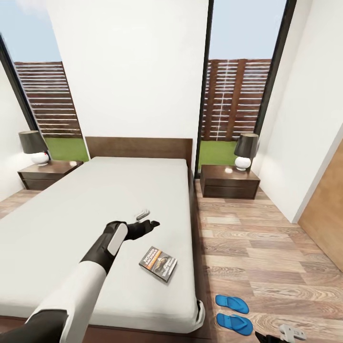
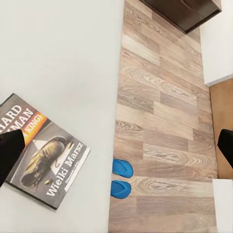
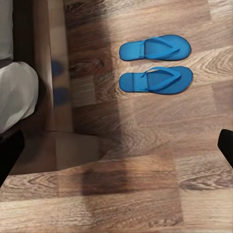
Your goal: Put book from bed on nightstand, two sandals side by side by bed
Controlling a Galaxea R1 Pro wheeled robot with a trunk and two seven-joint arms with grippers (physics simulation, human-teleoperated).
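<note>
Grey bed [image 1: 71,228] fills the frame's left – book [image 1: 158,262] near its right edge; plank floor [image 1: 267,247] right holds sandals [image 1: 232,312]. Left gripper [image 1: 151,223] wide open, empty; right gripper's [image 1: 286,333] state unclear.

book [image 2: 46,153] cover, top: "…ARD …MAN" in white capitals, start of each line cut off at the frame edge
book, orange band [image 2: 33,127]: "KING)" in white
book, lower edge: "Wielki Marsz" in white
book, small print beside title: too small to read
book [image 1: 158,263] from head view: lettering blurred, unreadable, orange band visible
sandals [image 3: 155,65]: no text readable
other surfaces: no labels, numbers or signs readable
</note>
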